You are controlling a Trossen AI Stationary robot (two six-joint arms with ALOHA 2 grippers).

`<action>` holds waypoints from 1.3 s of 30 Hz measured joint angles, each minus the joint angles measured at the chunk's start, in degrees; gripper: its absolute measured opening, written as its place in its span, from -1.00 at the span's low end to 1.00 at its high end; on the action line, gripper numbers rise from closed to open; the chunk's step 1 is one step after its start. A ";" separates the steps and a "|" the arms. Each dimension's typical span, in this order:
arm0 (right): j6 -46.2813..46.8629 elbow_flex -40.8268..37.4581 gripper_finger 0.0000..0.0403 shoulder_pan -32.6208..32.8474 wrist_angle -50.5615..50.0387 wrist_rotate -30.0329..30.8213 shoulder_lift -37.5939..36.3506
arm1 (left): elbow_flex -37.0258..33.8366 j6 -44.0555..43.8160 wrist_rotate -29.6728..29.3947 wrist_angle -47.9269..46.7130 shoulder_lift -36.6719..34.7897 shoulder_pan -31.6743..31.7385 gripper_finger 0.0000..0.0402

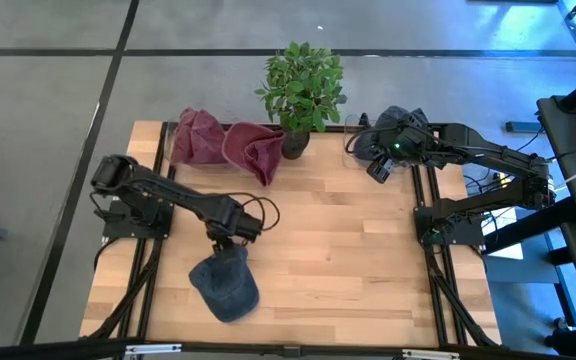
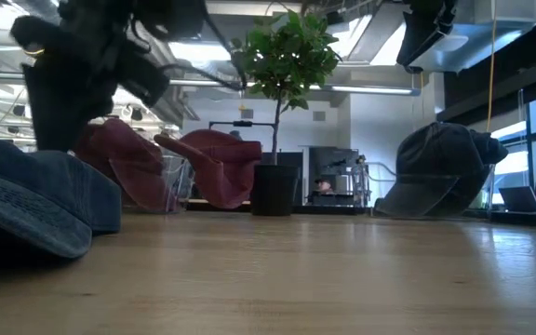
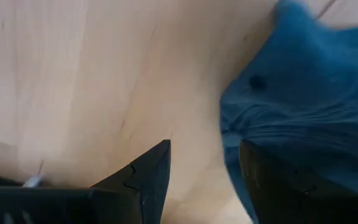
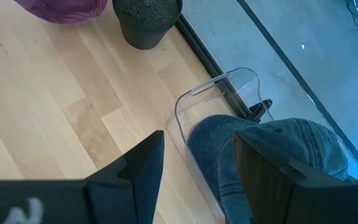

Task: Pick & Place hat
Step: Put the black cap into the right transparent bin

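Tabletop (image 1: 348,260) lay bare mid-span; left tool (image 1: 230,243), spread, was above the blue hat (image 1: 225,285) near the front edge; right tool (image 1: 386,160), spread, hovered over the far-corner hat (image 4: 272,152).

Colours of the objects shown. Table (image 1: 348,250): pale blond wood in lengthwise planks with light grain, framed by black rails. Near denim cap (image 1: 224,284): washed dark blue, with a small dark eyelet visible in the left wrist view. Far denim cap (image 4: 272,155): grey-blue with lighter seam stitching, resting on a colourless transparent stand (image 4: 219,93). Two caps (image 1: 230,145) at the far edge: maroon red. Potted plant (image 1: 303,85): bright green leaves, black pot, dark soil. Arms and grippers: matte black. Floor: grey with dark seams.
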 joint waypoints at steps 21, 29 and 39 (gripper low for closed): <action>0.00 0.00 -0.04 0.01 0.01 0.00 0.00 | -14.79 -8.99 5.28 19.57 1.94 -7.03 -0.08; 0.00 0.00 -0.04 0.00 0.00 0.00 0.00 | -16.85 -10.46 3.29 21.53 1.68 -7.17 -0.19; 0.00 0.00 -0.04 0.01 0.00 0.00 0.00 | -16.73 -1.22 -0.69 22.61 1.63 -6.97 -0.83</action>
